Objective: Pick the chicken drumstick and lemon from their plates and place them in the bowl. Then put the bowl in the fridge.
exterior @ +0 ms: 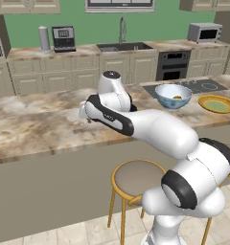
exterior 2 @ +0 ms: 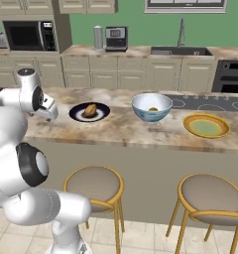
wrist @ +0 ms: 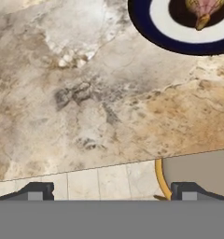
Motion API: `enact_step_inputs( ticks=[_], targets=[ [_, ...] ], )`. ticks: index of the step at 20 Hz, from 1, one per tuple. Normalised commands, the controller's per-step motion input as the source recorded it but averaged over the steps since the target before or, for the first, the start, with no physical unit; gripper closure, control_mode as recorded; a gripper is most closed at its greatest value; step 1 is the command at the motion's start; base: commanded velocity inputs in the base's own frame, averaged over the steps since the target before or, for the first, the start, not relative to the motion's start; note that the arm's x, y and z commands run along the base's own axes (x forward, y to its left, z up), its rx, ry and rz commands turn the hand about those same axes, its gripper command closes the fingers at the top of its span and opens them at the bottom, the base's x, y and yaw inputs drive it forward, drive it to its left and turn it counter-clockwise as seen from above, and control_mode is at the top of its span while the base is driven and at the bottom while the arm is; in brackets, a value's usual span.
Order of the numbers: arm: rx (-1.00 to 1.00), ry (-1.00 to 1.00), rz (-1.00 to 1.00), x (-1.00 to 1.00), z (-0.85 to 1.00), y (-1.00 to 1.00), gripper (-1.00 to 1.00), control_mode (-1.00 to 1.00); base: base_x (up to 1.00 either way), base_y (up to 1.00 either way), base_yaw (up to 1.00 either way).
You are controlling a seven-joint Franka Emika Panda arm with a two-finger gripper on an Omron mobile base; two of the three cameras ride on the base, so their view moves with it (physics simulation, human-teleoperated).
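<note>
**Tool open and empty; drumstick lies at one o'clock ahead of the fingers**

Tool (wrist: 111, 191): seen in the hand view, both fingertips stand far apart at the bottom edge with nothing between them. It holds nothing and hangs over bare marble near the table's (exterior 2: 126, 130) front edge; a stool seat (wrist: 198, 175) shows just below that edge.

Drumstick (exterior 2: 90, 109): rests on the dark plate (exterior 2: 77, 114), on the table's near side. In the hand view the drumstick (wrist: 203, 10) sits at about one o'clock from the tool, at the top right corner, with the dark plate's (wrist: 156, 35) rim between it and the fingers. It is apart from the tool, not touched. In the hand view its long axis appears to run roughly toward twelve o'clock, narrower end nearer the tool, though the upper part is cut off by the frame.

Lemon (exterior 2: 153, 108): a small yellow item already lies in the bowl (exterior 2: 151, 115), which stands at three o'clock of the dark plate in the right base view. The yellow plate (exterior 2: 206, 126) farther right appears bare.

Fridge: location cannot be given.

Assessment: the drumstick pick is the step in hand. The coming move turns on carrying the tool forward and right until the fingers straddle the drumstick across its short width.
</note>
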Motion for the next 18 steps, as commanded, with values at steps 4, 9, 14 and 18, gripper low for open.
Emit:
enact_step_inputs(
  ticks=[4, 9, 14, 18],
  targets=[
    [0.0, 0.0, 0.0, 0.0, 0.0, 0.0, -1.0, 1.0, 0.63, 0.43, 0.02],
    [0.0, 0.0, 0.0, 0.0, 0.0, 0.0, -1.0, 1.0, 0.46, 0.28, 0.01],
    [0.0, 0.0, 0.0, 0.1, 0.0, -0.01, -1.0, -1.0, 0.07, 0.05, 0.0],
    [-0.02, 0.0, -0.02, 0.39, 0.04, -0.09, -1.0, -1.0, 0.0, 0.0, 0.0]
  ],
)
